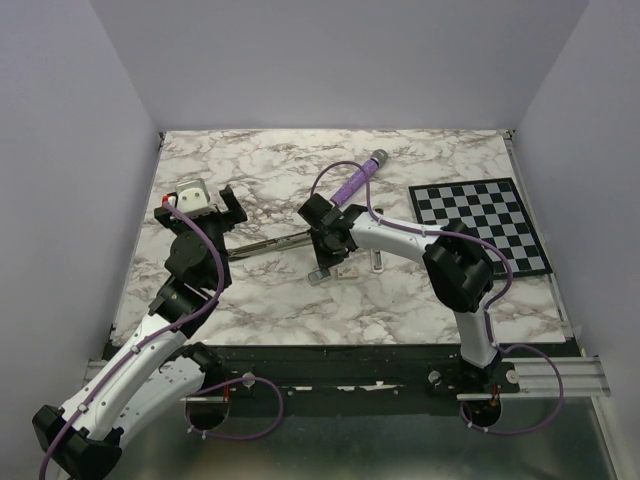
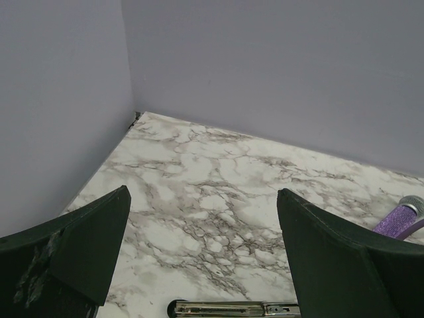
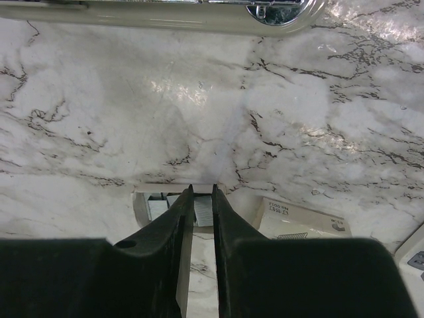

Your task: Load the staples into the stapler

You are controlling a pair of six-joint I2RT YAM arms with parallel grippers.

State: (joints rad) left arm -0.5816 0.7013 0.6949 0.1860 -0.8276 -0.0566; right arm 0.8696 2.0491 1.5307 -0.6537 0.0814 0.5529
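The stapler (image 1: 268,244) lies opened flat at the table's middle, its thin metal rail pointing left. The rail (image 2: 232,308) shows at the bottom of the left wrist view, and the beige body (image 3: 165,12) runs along the top of the right wrist view. My right gripper (image 1: 322,265) (image 3: 202,189) is down in a small cream tray (image 3: 141,207), with its fingers part open around a grey staple block (image 3: 203,211). More grey staples (image 3: 158,208) lie in the tray beside it. The cream-white box sleeve (image 3: 301,222) lies just to the right. My left gripper (image 1: 198,205) (image 2: 203,192) is open and empty, just behind the rail's left end.
A purple cylinder with a grey tip (image 1: 358,178) (image 2: 397,218) lies behind the right gripper. A black-and-white checkerboard (image 1: 480,225) sits at the right of the marble table (image 1: 270,300). Grey walls stand on the left, back and right.
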